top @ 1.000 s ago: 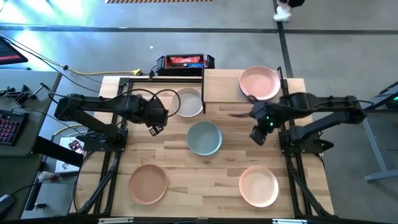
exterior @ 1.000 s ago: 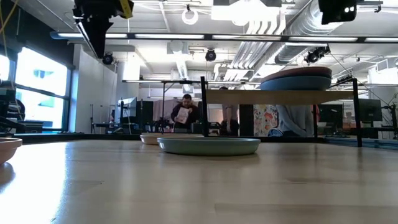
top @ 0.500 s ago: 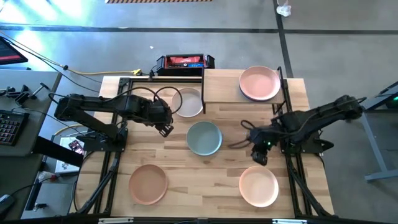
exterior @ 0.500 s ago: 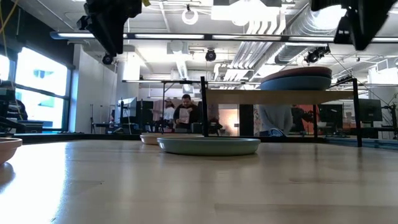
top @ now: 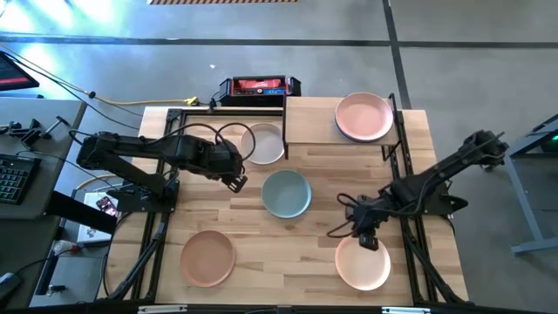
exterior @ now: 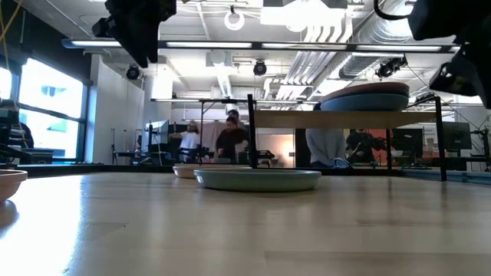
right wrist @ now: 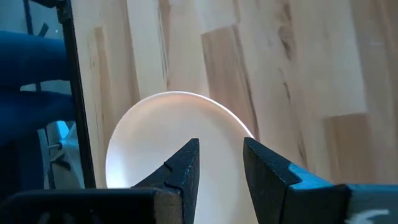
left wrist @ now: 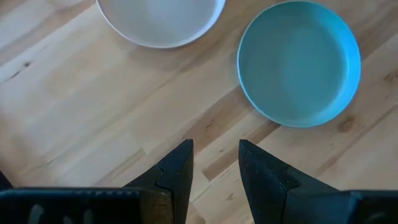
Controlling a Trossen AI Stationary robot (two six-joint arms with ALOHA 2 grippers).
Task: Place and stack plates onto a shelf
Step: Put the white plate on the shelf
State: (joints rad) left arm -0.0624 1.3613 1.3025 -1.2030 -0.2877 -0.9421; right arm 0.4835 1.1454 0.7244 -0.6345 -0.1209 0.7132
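Note:
A pink plate (top: 364, 116) tops a stack (exterior: 365, 98) on the right half of the light-wood shelf (top: 309, 122). On the tabletop lie a beige plate (top: 264, 144), a sage green plate (top: 286, 193) in the middle, a tan plate (top: 207, 257) and a peach plate (top: 363, 262). My right gripper (top: 366, 237) is open and hovers over the peach plate's far rim (right wrist: 180, 98). My left gripper (top: 234, 180) is open and hangs above bare wood, left of the sage green plate (left wrist: 298, 62) and near the beige plate (left wrist: 160, 18).
A red and black box (top: 259, 87) sits at the table's far edge beside the shelf. The shelf's black legs (exterior: 251, 134) stand behind the sage green plate (exterior: 257, 179). Bare wood lies between the tan and peach plates. People move in the room beyond.
My right gripper has swung away from the shelf toward the table's near edge and now hangs over the peach plate's far rim. My left gripper has shifted slightly right, toward the sage green plate, then held still. No plate has moved.

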